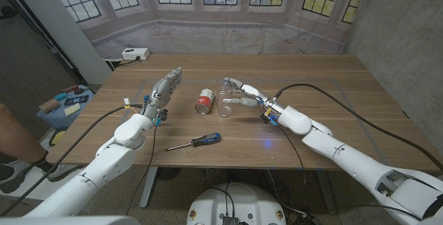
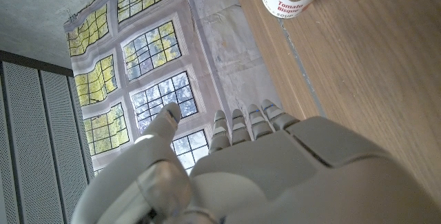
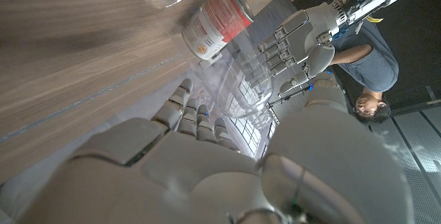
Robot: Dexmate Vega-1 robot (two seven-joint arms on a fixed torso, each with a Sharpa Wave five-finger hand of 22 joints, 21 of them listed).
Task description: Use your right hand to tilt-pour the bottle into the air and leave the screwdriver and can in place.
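Your right hand reaches around the clear bottle with fingers spread, grip not confirmed; sealed soup can lies sideways beside it on the worktop.

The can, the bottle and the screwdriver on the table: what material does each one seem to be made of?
The red-and-white labelled can looks like metal, with a shiny rim and a paper or printed label. The clear bottle near the right hand looks like transparent plastic, possibly glass; the table shows through it. The blue-and-black-handled screwdriver seems to have a plastic or rubber handle and a thin steel shaft.
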